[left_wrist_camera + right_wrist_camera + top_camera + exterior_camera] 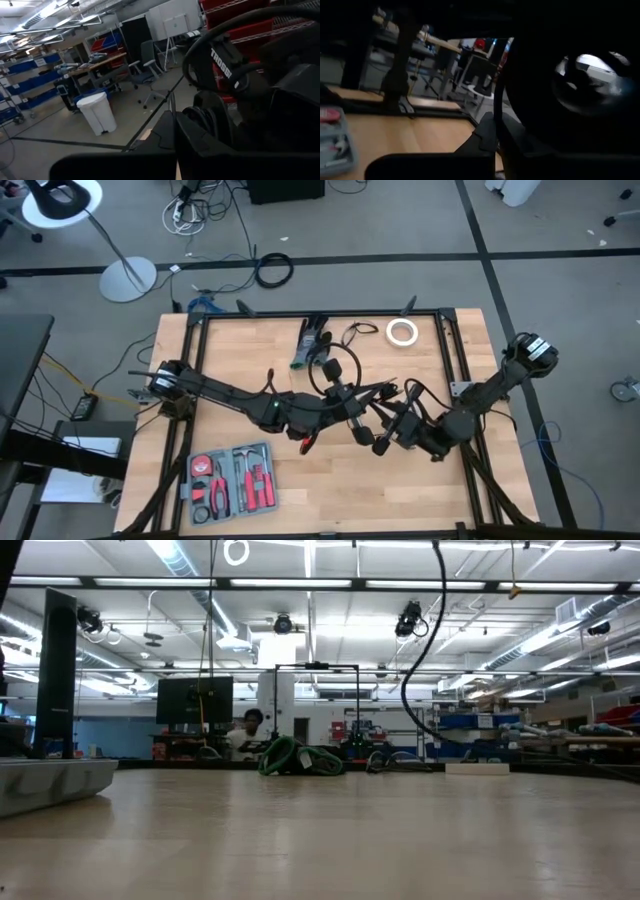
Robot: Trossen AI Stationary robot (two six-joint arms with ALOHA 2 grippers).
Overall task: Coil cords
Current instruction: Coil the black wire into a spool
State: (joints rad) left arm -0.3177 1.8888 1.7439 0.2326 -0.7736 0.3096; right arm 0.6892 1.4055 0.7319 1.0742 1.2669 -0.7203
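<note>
Both arms meet above the middle of the table. My left arm's own black cable (335, 370) stands in a round loop above them; in the low view a stretch of black cord (425, 670) hangs in a curve from above. My left gripper (352, 412) and my right gripper (383, 436) are both shut and lifted off the table, close together at the cord. In the left wrist view the loop (192, 55) arcs in front of the right arm. A pair of glasses (357, 332) lies on the table near the far edge. My left gripper is shut, and dark coiled strands (202, 117) show just past its fingertips. It points level. The fingers hide the place of contact. The cord is lifted clear of the table. My right gripper is shut with a black strand (499, 95) rising in a curve from its fingertips. It points about level toward the left gripper. The fingers and the dark hide which part it has. The cord hangs in the air, slack.
A white tape roll (402, 332) and a green-and-black item (308, 345) lie near the far edge. A grey tool case (230, 480) sits at the near left. A black frame (445, 350) runs around the table. A person sits far back in the room (250, 725).
</note>
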